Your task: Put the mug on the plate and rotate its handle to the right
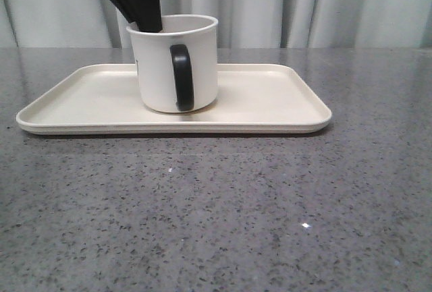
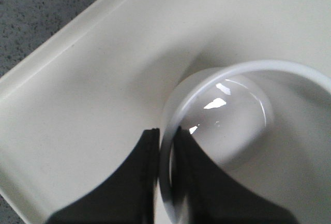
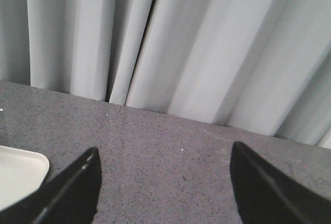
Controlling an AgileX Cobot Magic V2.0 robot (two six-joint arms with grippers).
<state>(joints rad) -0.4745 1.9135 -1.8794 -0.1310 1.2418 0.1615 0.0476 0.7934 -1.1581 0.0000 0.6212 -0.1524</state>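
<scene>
The white mug (image 1: pixel 177 63) stands upright on the cream plate (image 1: pixel 270 103), at about the plate's middle. Its black handle (image 1: pixel 181 77) faces the front camera. My left gripper (image 1: pixel 145 21) comes down from above and is shut on the mug's rim at its far left side, one finger inside and one outside. The left wrist view shows the rim (image 2: pixel 170 131) pinched between the two black fingers (image 2: pixel 139 182), with the plate (image 2: pixel 93 105) beneath. My right gripper (image 3: pixel 163 162) is open and empty over the grey table (image 3: pixel 165 146); it is out of the front view. The smiley face is hidden.
The table (image 1: pixel 216 211) is grey speckled stone. A pale curtain (image 1: pixel 324 9) hangs along its far edge. A corner of the plate (image 3: pixel 20 175) shows in the right wrist view, beside the right gripper's finger.
</scene>
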